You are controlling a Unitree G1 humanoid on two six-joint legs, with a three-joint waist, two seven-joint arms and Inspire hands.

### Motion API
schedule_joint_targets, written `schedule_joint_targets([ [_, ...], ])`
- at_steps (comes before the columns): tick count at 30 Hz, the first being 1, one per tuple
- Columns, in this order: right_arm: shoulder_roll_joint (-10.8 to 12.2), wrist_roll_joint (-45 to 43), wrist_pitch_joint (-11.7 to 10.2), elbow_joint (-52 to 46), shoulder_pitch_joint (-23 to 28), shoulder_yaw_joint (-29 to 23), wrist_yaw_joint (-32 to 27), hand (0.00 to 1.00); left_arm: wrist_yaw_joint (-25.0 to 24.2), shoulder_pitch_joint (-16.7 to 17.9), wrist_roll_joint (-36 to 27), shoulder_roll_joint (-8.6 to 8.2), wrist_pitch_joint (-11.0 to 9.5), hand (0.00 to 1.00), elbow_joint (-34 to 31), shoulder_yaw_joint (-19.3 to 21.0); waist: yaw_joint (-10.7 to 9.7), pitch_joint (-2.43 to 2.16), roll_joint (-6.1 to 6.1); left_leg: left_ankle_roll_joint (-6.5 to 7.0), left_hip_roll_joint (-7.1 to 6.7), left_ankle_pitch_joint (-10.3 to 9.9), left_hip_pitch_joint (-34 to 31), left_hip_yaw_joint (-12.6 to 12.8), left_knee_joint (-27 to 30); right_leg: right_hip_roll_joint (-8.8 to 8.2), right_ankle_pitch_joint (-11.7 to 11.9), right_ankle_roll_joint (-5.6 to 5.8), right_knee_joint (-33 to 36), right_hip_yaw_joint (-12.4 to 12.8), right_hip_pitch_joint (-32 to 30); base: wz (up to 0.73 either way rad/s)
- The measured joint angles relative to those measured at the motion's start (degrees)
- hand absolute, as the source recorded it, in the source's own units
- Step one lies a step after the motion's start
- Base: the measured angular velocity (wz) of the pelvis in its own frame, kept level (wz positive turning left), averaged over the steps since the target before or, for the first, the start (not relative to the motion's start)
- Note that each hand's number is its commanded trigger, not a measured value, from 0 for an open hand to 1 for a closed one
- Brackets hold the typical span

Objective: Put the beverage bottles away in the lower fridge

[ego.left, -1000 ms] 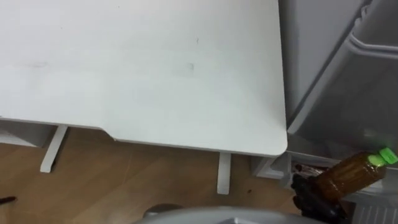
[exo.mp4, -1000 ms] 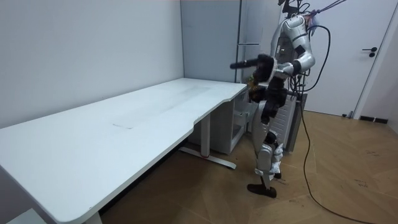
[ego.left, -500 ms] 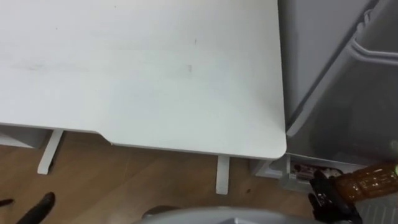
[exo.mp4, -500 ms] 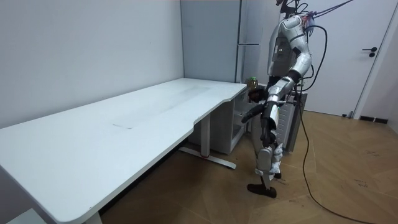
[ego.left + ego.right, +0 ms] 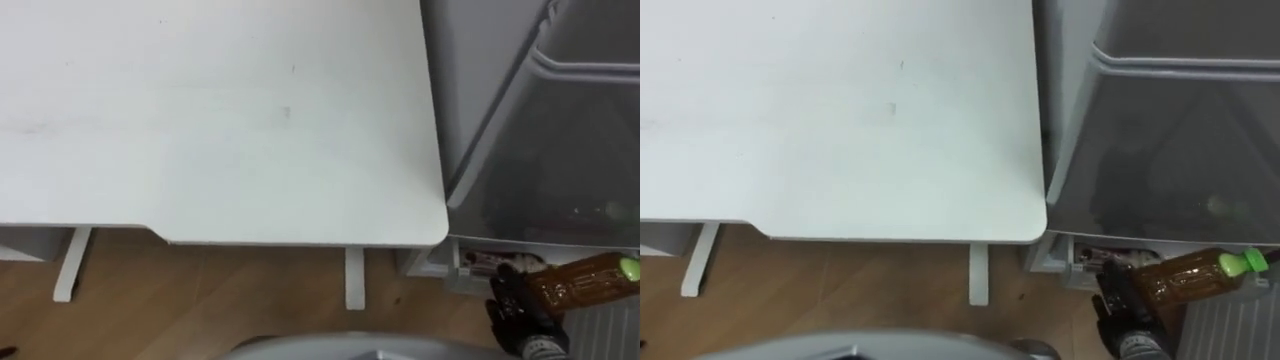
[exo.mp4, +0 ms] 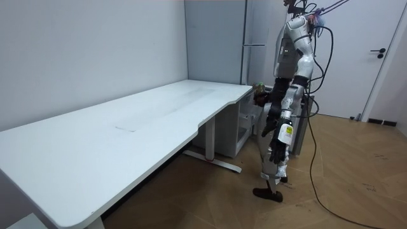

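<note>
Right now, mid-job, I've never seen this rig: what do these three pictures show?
This is a two-legged humanoid with two five-fingered hands. Two pictures come from its head camera, looking down; the third comes from a camera standing in the room. Below it lie a white table and, on the right, the grey fridge. Its right hand grips a green-capped brown bottle, low by the fridge. Its left hand hangs at its side.
</note>
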Motion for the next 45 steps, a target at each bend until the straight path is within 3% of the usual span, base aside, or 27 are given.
schedule_joint_targets([
  [2,-1.3,5.1,1.3,2.1,-3.6,-0.2,-1.2,1.0,-2.4,-2.7,1.0,0.58,2.6,0.0,4.4,0.1,0.0,0.13,-0.08,0.1,-0.32,0.0,-2.3,0.1,1.1,-0.73,-1.0,0.0,3.0,0.5,-3.2,-0.02],
  [4,-1.8,7.0,1.3,4.4,-6.9,-0.9,-1.9,1.0,-3.7,-4.1,2.2,1.06,3.7,0.0,6.1,0.0,-0.5,0.23,0.04,0.22,-0.31,0.1,-4.1,0.1,1.9,-0.84,-1.1,-0.03,3.8,0.5,-4.8,0.02],
  [6,-1.9,8.0,1.3,6.4,-10.8,-1.6,-2.2,1.0,-4.4,-5.3,3.4,1.76,4.3,0.0,6.7,-1.9,-1.1,0.26,0.01,0.23,-0.27,0.0,-6.8,-0.1,3.4,-1.03,-1.3,-0.28,5.0,0.5,-7.5,0.06],
  [8,-2.0,9.3,1.1,9.2,-15.8,-2.3,-3.1,1.0,-5.5,-7.8,5.1,1.66,4.9,0.0,7.6,-2.2,-0.9,0.85,0.2,0.28,-0.2,0.1,-10.0,0.3,5.4,-1.31,-1.3,-0.45,7.5,1.0,-10.8,-0.04],
  [14,-2.1,12.9,0.6,15.0,-26.2,-2.5,-5.8,1.0,-6.5,-14.1,8.5,1.54,4.8,0.0,9.1,-4.9,0.5,1.54,0.4,0.42,0.05,0.1,-18.7,1.3,10.0,-1.7,-1.4,-1.02,13.1,3.4,-20.9,-0.15],
  [17,-2.1,13.0,0.6,15.0,-29.4,-2.5,-7.0,1.0,-7.0,-16.0,8.8,1.49,4.7,0.0,9.4,-6.7,0.4,1.55,0.4,0.85,0.01,0.5,-22.8,1.3,11.4,-1.95,-1.3,-1.33,14.7,3.7,-25.2,0.0],
  [21,-3.2,12.7,0.4,15.0,-32.6,-2.6,-8.6,1.0,-6.9,-18.0,13.7,1.5,4.8,0.0,9.4,-7.3,0.6,1.62,0.25,1.0,0.09,0.6,-27.7,1.1,13.4,-2.12,-1.3,-1.61,16.9,4.1,-30.0,0.0],
  [24,-3.9,12.8,0.4,16.3,-35.2,-2.1,-8.6,1.0,-6.4,-19.4,14.6,1.55,4.7,0.0,9.4,-10.5,1.1,1.78,-0.12,1.13,-0.24,1.4,-30.2,1.4,13.2,-2.43,-1.1,-1.78,18.0,5.0,-33.3,-0.01],
  [27,-4.7,13.3,0.5,18.8,-38.4,-2.0,-9.2,1.0,-6.0,-20.1,14.6,1.55,4.4,0.0,9.0,-11.2,1.8,1.95,-0.84,1.12,-0.28,1.7,-32.2,2.0,13.5,-2.64,-0.9,-1.96,19.0,5.2,-36.0,-0.04],
  [32,-7.8,14.7,0.5,19.8,-43.1,-2.0,-9.9,1.0,-4.1,-21.4,14.7,2.37,4.4,0.0,9.1,-12.4,2.4,2.48,-1.98,1.21,-0.37,1.8,-36.6,2.0,15.2,-3.45,-1.0,-2.23,20.8,5.0,-40.4,0.04],
  [35,-8.2,15.1,0.5,20.2,-44.7,-1.9,-10.4,1.0,-3.5,-21.6,14.7,3.24,4.2,0.0,9.1,-13.5,2.5,2.64,-2.5,1.21,-0.32,1.8,-38.3,1.9,16.3,-3.36,-1.0,-2.24,20.8,4.7,-41.4,0.05],
  [40,-8.6,15.7,0.6,20.6,-45.3,-1.9,-10.5,1.0,-2.3,-22.3,16.9,3.29,4.3,0.0,8.6,-15.0,3.2,2.59,-2.61,1.51,-0.3,1.6,-41.5,1.9,18.1,-3.55,-1.1,-2.15,22.6,5.0,-44.4,0.02],
  [41,-8.7,15.7,0.6,20.6,-45.4,-1.9,-10.5,0.94,-2.2,-22.6,17.1,3.27,4.4,0.0,8.6,-15.1,3.6,2.55,-2.54,1.54,-0.27,1.6,-42.3,1.9,18.8,-3.54,-1.1,-2.19,23.1,5.0,-45.2,0.04],
  [42,-8.7,15.7,0.6,20.6,-45.4,-1.9,-10.5,0.67,-2.2,-22.6,17.1,3.27,4.4,0.0,8.7,-15.3,3.7,2.56,-2.51,1.55,-0.27,1.6,-42.6,1.8,19.1,-3.56,-1.1,-2.23,23.4,5.0,-45.4,0.04],
  [43,-8.7,15.8,0.8,20.7,-45.4,-1.9,-10.5,0.0,-1.8,-22.7,17.2,3.24,4.4,0.0,8.7,-15.6,4.0,2.55,-2.49,1.56,-0.3,1.6,-42.9,1.6,19.2,-3.61,-1.1,-2.28,23.7,5.0,-45.8,0.06],
  [45,-8.7,15.8,1.0,20.7,-45.7,-1.9,-10.5,0.0,-1.2,-22.7,17.2,3.29,4.6,0.0,8.7,-15.6,4.4,2.55,-2.48,1.56,-0.3,1.6,-43.5,1.2,19.6,-3.58,-1.2,-2.38,24.1,4.9,-46.3,0.08],
])
